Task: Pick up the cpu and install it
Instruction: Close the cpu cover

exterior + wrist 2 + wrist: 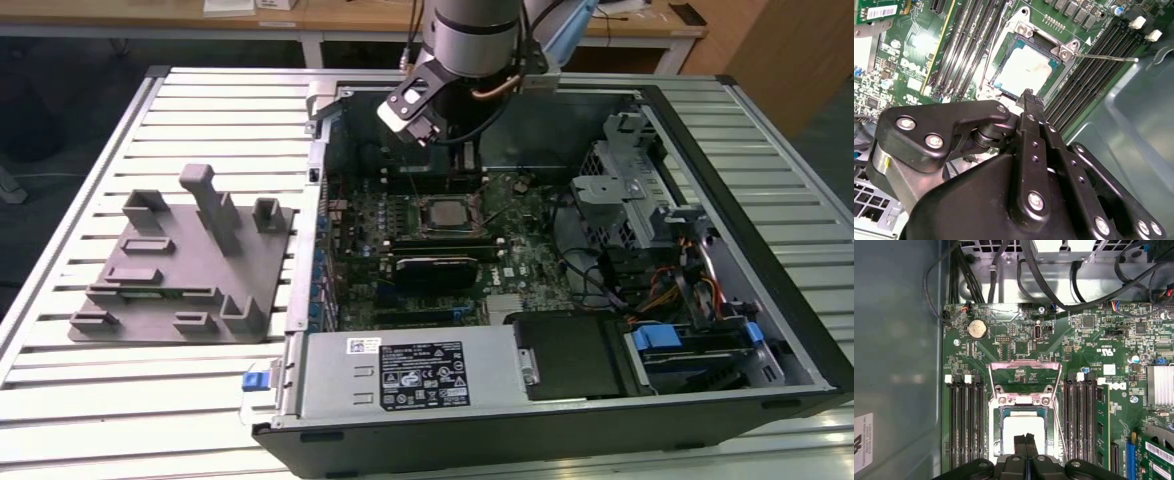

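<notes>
Cpu [1023, 426] seated flat in the motherboard [1004, 335] socket; retention frame [1025, 375] hinged open. Gripper [1026, 441] above the cpu, jaws pressed together, holding nothing. Grey fixture [187, 260] on the table [80, 400], beside the case [534, 435], at the exterior view's left.

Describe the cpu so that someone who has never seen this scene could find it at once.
Look into the open computer case on the slatted table and find the green motherboard. Near its middle, a metal-framed socket sits between banks of black memory slots. The cpu is the flat, pale silver square lying in that socket, plain and shiny where everything around is dark or cluttered.
</notes>
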Motion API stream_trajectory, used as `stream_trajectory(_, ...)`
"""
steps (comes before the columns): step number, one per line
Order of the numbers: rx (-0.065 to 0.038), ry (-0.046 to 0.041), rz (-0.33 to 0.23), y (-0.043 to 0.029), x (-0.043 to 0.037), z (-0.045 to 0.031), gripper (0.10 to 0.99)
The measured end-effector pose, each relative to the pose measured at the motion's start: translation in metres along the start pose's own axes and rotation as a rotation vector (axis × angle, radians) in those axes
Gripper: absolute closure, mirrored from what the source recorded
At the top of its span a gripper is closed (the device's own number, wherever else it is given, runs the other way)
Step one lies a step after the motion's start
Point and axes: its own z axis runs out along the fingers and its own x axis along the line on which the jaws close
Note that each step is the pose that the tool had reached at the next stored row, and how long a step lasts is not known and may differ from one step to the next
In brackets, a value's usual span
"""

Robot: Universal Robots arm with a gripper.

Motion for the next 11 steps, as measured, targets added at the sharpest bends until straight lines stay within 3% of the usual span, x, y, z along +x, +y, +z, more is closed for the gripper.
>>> stream_trajectory(5,0.0,-0.0001,0.0,0.0002,0.0002,-0.0057,0.98)
stream_trajectory(11,0.0,0.0,0.0,0.0002,0.0002,-0.0061,0.98)
